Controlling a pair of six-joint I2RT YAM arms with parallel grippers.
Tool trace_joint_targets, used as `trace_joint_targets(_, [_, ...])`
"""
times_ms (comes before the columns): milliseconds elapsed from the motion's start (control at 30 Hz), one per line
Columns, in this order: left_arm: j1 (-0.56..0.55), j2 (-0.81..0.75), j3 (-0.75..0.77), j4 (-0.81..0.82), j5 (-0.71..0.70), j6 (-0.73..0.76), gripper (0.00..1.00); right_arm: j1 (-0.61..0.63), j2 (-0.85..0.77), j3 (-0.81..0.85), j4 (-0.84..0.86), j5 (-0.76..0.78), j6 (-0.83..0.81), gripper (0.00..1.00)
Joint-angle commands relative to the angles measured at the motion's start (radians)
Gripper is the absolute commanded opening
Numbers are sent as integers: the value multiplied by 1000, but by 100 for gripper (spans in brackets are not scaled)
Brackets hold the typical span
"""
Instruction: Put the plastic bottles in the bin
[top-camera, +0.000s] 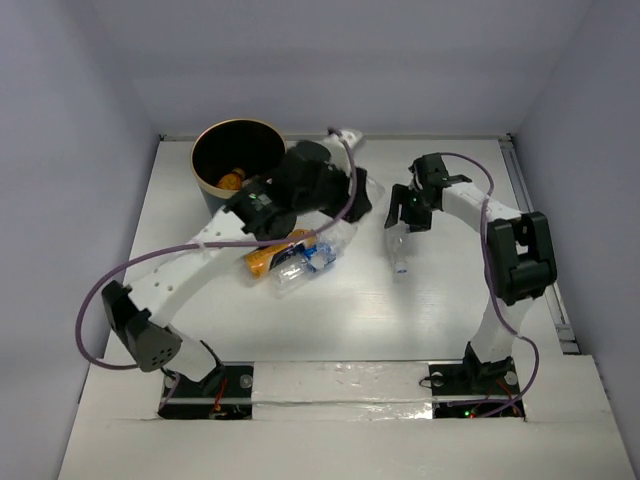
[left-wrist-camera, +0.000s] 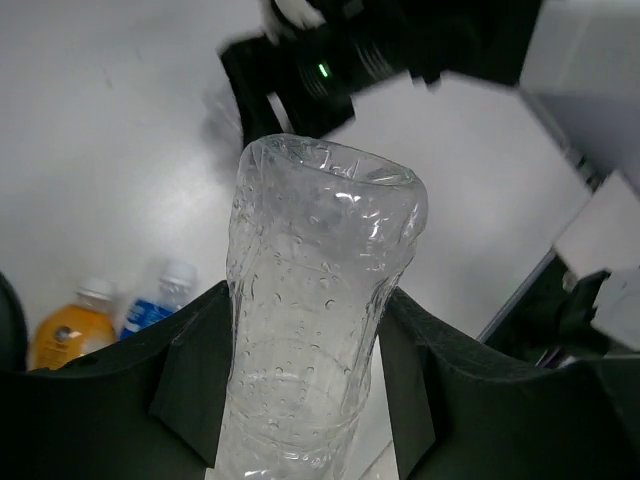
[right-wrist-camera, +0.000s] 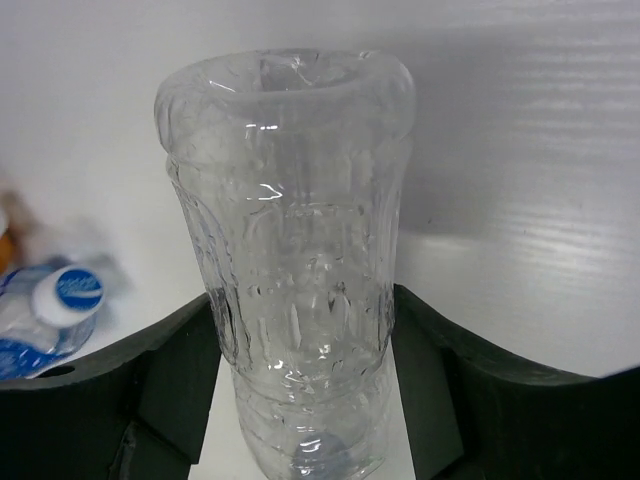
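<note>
My left gripper (top-camera: 355, 200) is shut on a clear plastic bottle (left-wrist-camera: 320, 290), held just right of the bin (top-camera: 237, 160). The bin is dark with a tan rim and holds an orange bottle (top-camera: 232, 180). My right gripper (top-camera: 405, 215) is shut on another clear bottle (right-wrist-camera: 290, 260), which hangs toward the table in the top view (top-camera: 398, 248). An orange bottle (top-camera: 263, 259) and a clear bottle with a blue label (top-camera: 300, 266) lie on the table under my left arm. They also show in the left wrist view, orange (left-wrist-camera: 70, 330) and blue-labelled (left-wrist-camera: 155, 300).
The white table (top-camera: 440, 320) is walled at the back and both sides. My two grippers are close together at mid-table, and the right gripper's body (left-wrist-camera: 330, 70) shows just beyond the left one's bottle. A blue-labelled bottle (right-wrist-camera: 60, 300) lies left of the right gripper.
</note>
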Motion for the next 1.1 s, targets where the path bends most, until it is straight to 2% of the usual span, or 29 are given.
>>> trace_joint_targets(0, [105,-47,126,-67,-29,-23,31,1,-162,-38,90,-66,34,66])
trace_joint_targets(233, [441,-31,361,-18,12,-77,32,1,-402,-115,134,-151,100,65])
trace_joint_targets(433, [680,14,374,117,7,-144,34,97,-545,-89,187,-185,203,65])
trace_joint_targets(533, [725,42,352,186,-8,-161,35,152,-551,-35,214,-175,258,65])
trace_joint_targets(600, [748,59,346,213,-2,-163,41,203,-537,46,225,-163,287,65])
trace_joint_targets(633, [760,74,343,216,-8,-160,46,218,-513,75,230,-149,296,65])
trace_joint_targets(667, [769,79,340,214,-11,-157,63,240,-497,131,248,-143,318,65])
trace_joint_targets(767, [780,68,308,219,20,-158,81,258,-418,219,292,-126,359,66])
trace_joint_targets(900, [780,-1,236,234,55,-155,88,312,-280,420,341,-131,422,66])
trace_joint_targets(1067, [780,-149,122,255,105,-190,85,370,-108,649,421,-91,523,67])
